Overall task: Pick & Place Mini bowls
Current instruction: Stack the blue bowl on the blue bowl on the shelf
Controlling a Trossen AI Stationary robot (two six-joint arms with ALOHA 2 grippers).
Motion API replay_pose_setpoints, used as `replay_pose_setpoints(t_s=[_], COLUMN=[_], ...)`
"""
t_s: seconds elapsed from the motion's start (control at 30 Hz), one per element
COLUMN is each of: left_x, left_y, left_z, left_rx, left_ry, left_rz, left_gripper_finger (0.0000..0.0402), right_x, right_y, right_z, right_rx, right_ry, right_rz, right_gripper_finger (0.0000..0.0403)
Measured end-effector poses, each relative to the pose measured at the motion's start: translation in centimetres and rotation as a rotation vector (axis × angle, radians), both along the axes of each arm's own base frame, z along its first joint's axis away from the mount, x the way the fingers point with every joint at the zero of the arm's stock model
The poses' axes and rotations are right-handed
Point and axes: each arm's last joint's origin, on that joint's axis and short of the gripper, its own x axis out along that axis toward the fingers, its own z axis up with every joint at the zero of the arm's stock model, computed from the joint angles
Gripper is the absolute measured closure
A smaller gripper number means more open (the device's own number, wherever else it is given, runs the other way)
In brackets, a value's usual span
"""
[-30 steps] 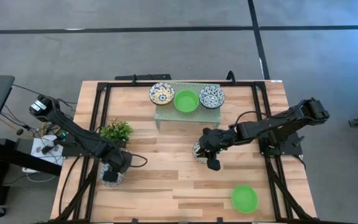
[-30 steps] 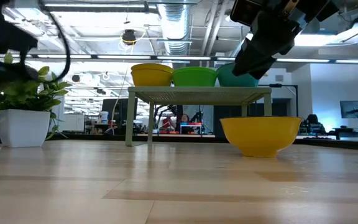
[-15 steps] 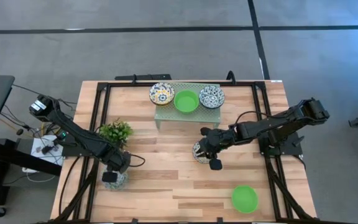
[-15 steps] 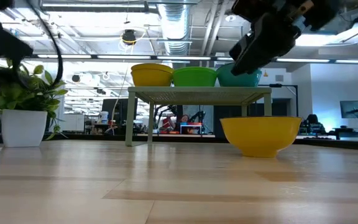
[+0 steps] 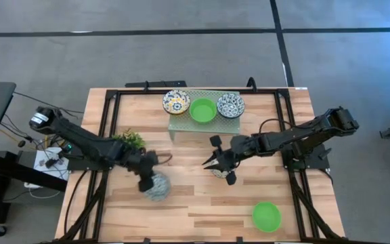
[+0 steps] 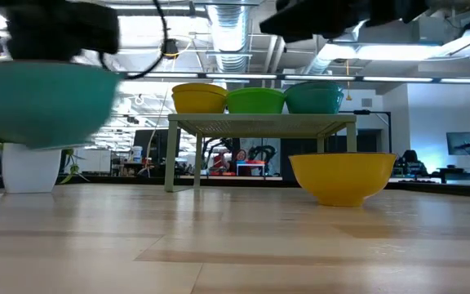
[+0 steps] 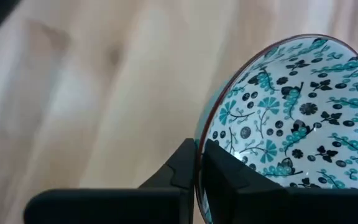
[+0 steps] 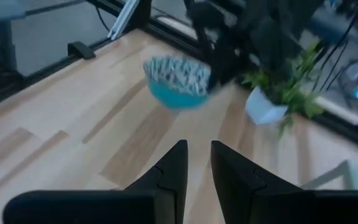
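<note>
While the left gripper [image 5: 146, 177] hangs over the front-left part of the wooden table [image 5: 181, 203], it is clenched on the rim of a white bowl with teal floral pattern [image 7: 291, 130]; the left wrist view shows the rim pinched between the two dark fingers [image 7: 219, 174]. In the low view this bowl (teal on the outside) floats above the table surface, not touching it. Just behind it stands the small plant [image 5: 128, 139] in a white pot.

On the right, the right gripper [image 5: 219, 164] is above the middle of the table with its fingers spread apart and holding nothing. Under it sits a yellow bowl [image 6: 342, 177], resting on the wood.

On the pale green rack [image 5: 181, 123] at the back stand three bowls in a row: a yellow-patterned one [image 5: 176, 102], a plain green one [image 5: 202, 110] and a blue-patterned one [image 5: 230, 105]. Another green bowl [image 5: 266, 216] lies near the front-right edge, well apart from both arms.
</note>
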Motion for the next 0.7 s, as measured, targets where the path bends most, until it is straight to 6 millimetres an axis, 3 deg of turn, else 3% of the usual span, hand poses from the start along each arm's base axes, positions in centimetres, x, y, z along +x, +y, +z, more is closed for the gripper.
replay_pose_setpoints(t_s=[0.2,0.43,0.7], left_x=[1.8,2.6,2.6], left_y=[3.3,7.2,8.4], left_z=[0.4,0.6,0.6], left_rx=[-0.083,-0.2,-0.245], left_ry=[-0.069,-0.073,-0.067], left_rz=[0.211,0.372,0.403], left_gripper_finger=[0.0382,0.0381,0.0387], right_x=[0.1,0.5,4.9], right_y=[0.0,0.5,2.0], right_z=[0.2,0.9,-0.8], right_rx=[-0.06,-0.113,-0.276], right_ry=[-0.035,-0.064,0.0], right_rz=[0.028,0.062,0.149], right_gripper_finger=[0.032,0.0256,0.0219])
